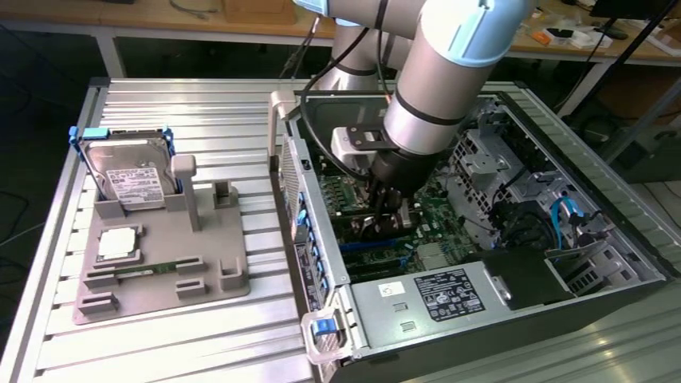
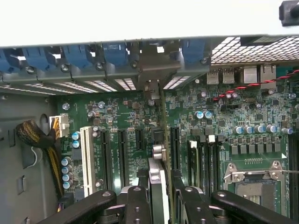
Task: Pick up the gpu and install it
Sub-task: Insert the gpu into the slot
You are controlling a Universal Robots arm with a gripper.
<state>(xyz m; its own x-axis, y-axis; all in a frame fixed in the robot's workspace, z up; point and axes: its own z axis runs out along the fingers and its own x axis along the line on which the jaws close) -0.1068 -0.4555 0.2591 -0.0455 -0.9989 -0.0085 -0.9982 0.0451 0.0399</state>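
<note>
- Gpu (image 2: 157, 175): thin card, edge-on, upright inside the computer case (image 1: 319, 239), just above the motherboard (image 2: 233, 116) slots.
- Hard drive (image 1: 127, 179): outside the case, on the exterior view's left, standing in a grey holder (image 1: 159, 279).
- Gripper (image 2: 161, 198): inside the case, clamped on the card's two flat faces.
- Handling, judged: light, stiff, fragile; best held by the faces, clear of the connector edge.
- Wrist view adds the white slot (image 2: 85, 154) and CPU socket (image 2: 252, 177); the exterior view adds the holder.

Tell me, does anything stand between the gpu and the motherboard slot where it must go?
Nothing visible does. The tool holds the gpu edge-on over the motherboard; the card itself hides the slot beneath it.
</note>
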